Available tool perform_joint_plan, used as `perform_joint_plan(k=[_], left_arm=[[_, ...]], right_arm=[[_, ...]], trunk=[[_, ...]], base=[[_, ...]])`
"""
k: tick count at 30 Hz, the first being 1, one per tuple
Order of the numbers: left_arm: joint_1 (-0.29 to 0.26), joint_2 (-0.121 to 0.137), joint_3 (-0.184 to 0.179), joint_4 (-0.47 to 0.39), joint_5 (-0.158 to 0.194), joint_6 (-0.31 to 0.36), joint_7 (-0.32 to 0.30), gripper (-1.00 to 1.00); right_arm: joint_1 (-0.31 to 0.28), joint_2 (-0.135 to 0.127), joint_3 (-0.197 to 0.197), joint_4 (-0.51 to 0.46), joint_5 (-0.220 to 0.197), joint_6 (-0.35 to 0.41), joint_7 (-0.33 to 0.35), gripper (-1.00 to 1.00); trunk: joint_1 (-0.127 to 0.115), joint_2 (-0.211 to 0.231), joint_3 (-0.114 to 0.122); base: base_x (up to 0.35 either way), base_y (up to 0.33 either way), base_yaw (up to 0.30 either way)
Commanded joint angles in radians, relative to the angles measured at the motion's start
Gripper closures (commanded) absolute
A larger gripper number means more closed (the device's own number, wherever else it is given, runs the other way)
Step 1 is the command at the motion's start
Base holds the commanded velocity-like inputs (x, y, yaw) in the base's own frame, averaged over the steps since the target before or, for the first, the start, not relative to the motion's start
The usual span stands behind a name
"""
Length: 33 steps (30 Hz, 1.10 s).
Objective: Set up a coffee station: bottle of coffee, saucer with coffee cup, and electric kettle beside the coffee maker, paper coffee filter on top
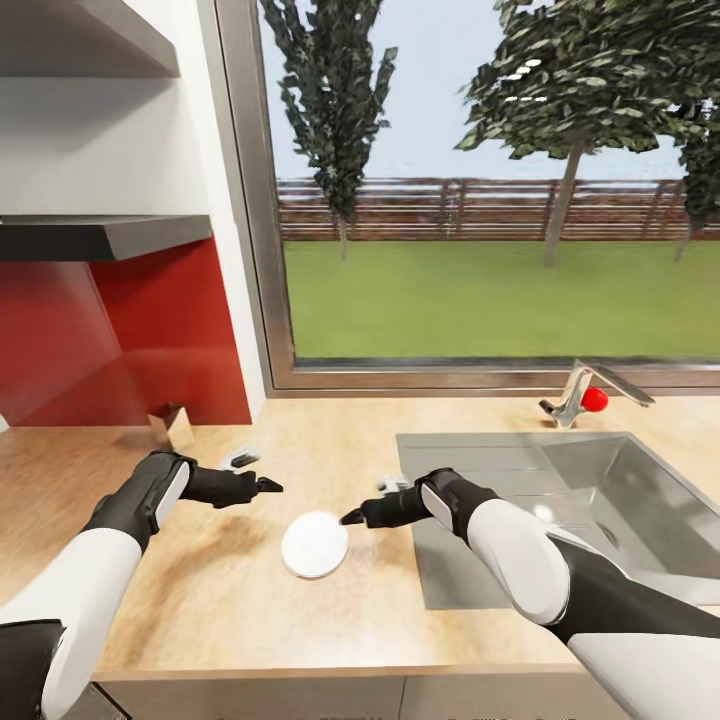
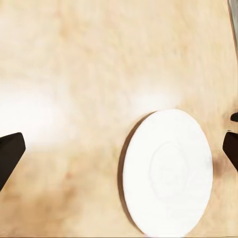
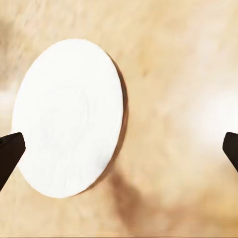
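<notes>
Evidently the saucer step is in hand: the small flat round white saucer [image 1: 315, 545] lies alone on the pale beige surface [image 1: 230, 600], just beside the steel sink [image 1: 600, 500] — no cup on it. Both arms reach forward low, the left tool [image 1: 268, 486] and right tool [image 1: 352, 517] flanking the saucer, each spread wide and empty. Next, I judge, comes fetching the cup.

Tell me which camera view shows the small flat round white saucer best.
The right wrist view: the flat round white saucer shows whole and large on the pale beige countertop. The left wrist view shows it large too, but its edge is cut off by the frame. The head view shows it whole but small, between the two grippers.
</notes>
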Motion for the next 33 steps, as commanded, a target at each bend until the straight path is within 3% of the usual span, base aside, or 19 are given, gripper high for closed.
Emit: perform_joint_plan(k=[1, 8, 25, 27, 29, 33], left_arm=[[-0.001, 0.000, 0.002, 0.000, 0.005, 0.008, 0.001, -1.00], [0.000, 0.000, 0.003, 0.000, 0.005, 0.008, 0.001, -1.00], [0.001, -0.021, 0.011, 0.039, 0.013, 0.003, -0.004, -1.00], [0.001, -0.022, 0.012, 0.040, 0.034, 0.002, -0.003, -1.00], [0.001, -0.028, 0.012, 0.041, 0.078, -0.002, 0.001, -1.00], [0.000, -0.031, 0.012, 0.041, 0.108, -0.005, 0.004, -1.00]], right_arm=[[0.000, 0.000, -0.008, -0.002, 0.009, 0.006, 0.036, -1.00], [0.000, 0.000, -0.008, -0.002, 0.009, 0.006, 0.086, -1.00], [0.000, 0.000, -0.008, -0.002, 0.009, 0.008, 0.095, -1.00], [0.000, 0.000, -0.008, -0.002, 0.009, 0.008, 0.097, -1.00], [0.000, 0.000, -0.008, -0.002, 0.009, 0.008, 0.099, -1.00], [0.002, 0.000, -0.008, -0.001, 0.009, 0.008, 0.118, -1.00]], trunk=[[0.000, -0.002, -0.002], [0.000, -0.002, -0.002], [0.000, -0.002, -0.002], [0.000, -0.002, -0.002], [0.000, -0.002, -0.002], [0.000, -0.002, -0.002]], base=[[-0.206, 0.059, 0.000], [-0.151, 0.049, 0.000], [-0.002, 0.001, 0.000], [0.000, 0.000, 0.000], [0.047, 0.000, 0.000], [0.210, 0.000, 0.000]])
